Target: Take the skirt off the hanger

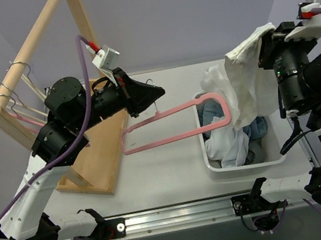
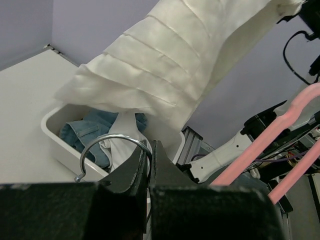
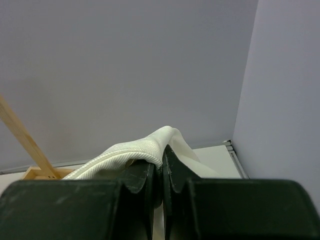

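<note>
The left gripper [image 1: 151,95] is pressed shut on the wire hook [image 1: 154,91] of the pink hanger [image 1: 176,137]. In the left wrist view, its fingers [image 2: 142,165] are seen closed together with the hook [image 2: 110,144] curving out to the left of the tips. The hanger is held nearly level above the table [image 1: 163,172], and its far shoulder reaches over the white bin [image 1: 242,166].

The right gripper [image 1: 264,47] is raised high at the right and is shut on a fold of the skirt [image 1: 245,75], which appears here as white pleated cloth. In the right wrist view, the ribbed edge of the skirt [image 3: 135,152] is pinched between the closed fingers [image 3: 175,172]. From that grip the skirt hangs down toward the bin, and its lower edge hangs free, clear of the hanger. The pleats [image 2: 165,65] are seen spread wide in the left wrist view.

Blue denim [image 1: 256,128] and other white cloth [image 1: 229,145] lie in the bin. A wooden rack [image 1: 26,56] stands at the left.
</note>
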{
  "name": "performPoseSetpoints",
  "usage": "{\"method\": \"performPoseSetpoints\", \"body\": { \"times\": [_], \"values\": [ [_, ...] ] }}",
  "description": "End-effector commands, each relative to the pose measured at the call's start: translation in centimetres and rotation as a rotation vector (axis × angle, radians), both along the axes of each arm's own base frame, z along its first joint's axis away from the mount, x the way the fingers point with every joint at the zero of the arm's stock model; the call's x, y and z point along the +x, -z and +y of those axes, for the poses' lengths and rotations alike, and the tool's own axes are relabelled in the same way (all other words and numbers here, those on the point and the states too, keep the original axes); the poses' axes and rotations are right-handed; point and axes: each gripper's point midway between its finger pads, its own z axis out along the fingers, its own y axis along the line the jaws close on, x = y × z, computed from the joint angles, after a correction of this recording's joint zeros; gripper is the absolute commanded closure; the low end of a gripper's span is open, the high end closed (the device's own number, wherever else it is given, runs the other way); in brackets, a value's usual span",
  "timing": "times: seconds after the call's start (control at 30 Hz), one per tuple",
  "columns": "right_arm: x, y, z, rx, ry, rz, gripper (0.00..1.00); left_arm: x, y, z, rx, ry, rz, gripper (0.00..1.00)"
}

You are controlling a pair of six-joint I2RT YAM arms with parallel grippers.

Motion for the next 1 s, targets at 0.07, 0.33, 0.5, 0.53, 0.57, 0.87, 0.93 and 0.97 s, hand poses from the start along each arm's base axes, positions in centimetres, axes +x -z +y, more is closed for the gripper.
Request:
{"method": "performPoseSetpoints", "body": {
  "times": [0.07, 0.33, 0.5, 0.53, 0.57, 0.87, 0.93, 0.97],
  "values": [
    [-3.5, -3.1, -4.2, 0.078, 0.004, -0.116, 1.00, -0.7, -1.7, 0.9, -0.037, -0.006, -0.068, 0.98],
    [-5.3, -2.1, -4.6, 0.131, -0.098, -0.132, 1.00, 0.6, 0.8, -0.4, 0.009, -0.008, -0.044, 0.98],
    [-4.7, 2.5, -2.7, 0.128, -0.102, -0.020, 1.00, 1.0, 1.9, -0.8, 0.019, -0.010, -0.023, 0.98],
    [-4.5, 3.7, -2.4, 0.104, -0.093, 0.007, 1.00, 1.1, 2.2, -0.9, 0.021, -0.010, -0.021, 0.98],
    [-3.8, 6.2, -1.0, 0.036, -0.071, 0.054, 1.00, 1.1, 2.4, -0.9, 0.024, -0.009, -0.015, 0.98],
    [-2.5, 15.1, 3.5, -0.013, -0.038, 0.150, 1.00, 1.7, 4.6, -1.0, 0.089, -0.029, 0.000, 0.98],
    [-1.6, 17.2, 4.5, -0.041, 0.000, 0.189, 1.00, 1.9, 5.2, -0.7, 0.114, -0.046, 0.006, 0.98],
    [-1.2, 17.9, 4.8, -0.049, 0.002, 0.201, 1.00, 2.0, 5.4, -0.6, 0.123, -0.050, 0.002, 0.98]
  ]
}}
